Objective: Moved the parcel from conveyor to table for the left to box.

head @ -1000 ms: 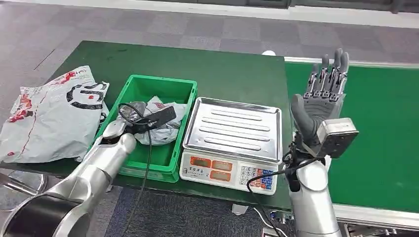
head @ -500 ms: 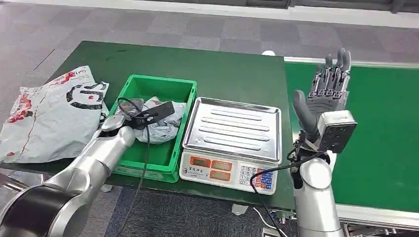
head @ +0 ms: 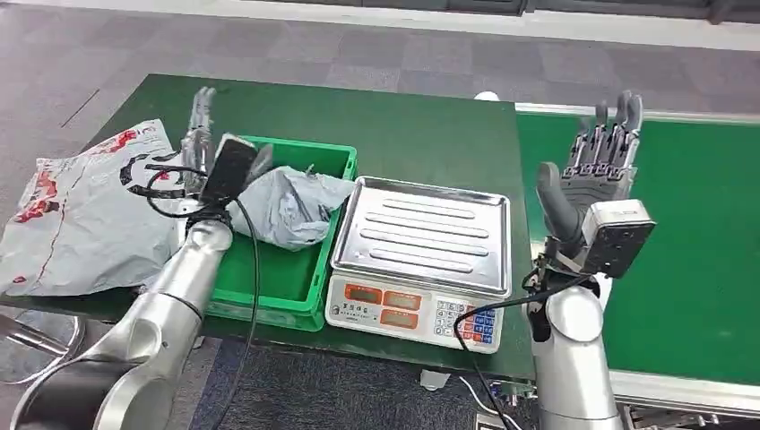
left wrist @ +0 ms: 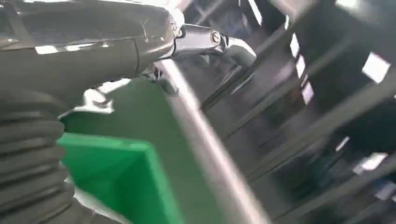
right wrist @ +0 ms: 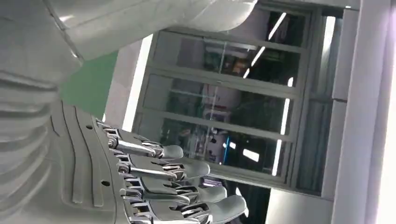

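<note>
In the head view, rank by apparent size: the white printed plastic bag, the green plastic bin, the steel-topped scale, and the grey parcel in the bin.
1. White printed plastic bag and steel-topped scale: too alike to rank.
3. Green plastic bin, partly covered.
4. Grey parcel, clearly smallest.

Tabletop (head: pixel 394 125): matt green covering, cloth-like, faintly scuffed. Conveyor (head: pixel 699 233): the same flat green, edged in pale metal. Crate (head: pixel 296 287): smooth moulded green plastic, slight sheen. Scale (head: pixel 419 235): brushed steel pan with pressed ribs — glossy, reflecting light — on a white plastic base. Parcel (head: pixel 291 206): thin grey plastic film, crumpled and softly shiny. Bag (head: pixel 85 215) beside the crate: wrinkled white printed film. Both arms: polished silver metal; right hand (head: pixel 591 166) of matt grey plastic, dark fingers (head: pixel 614 112).
</note>
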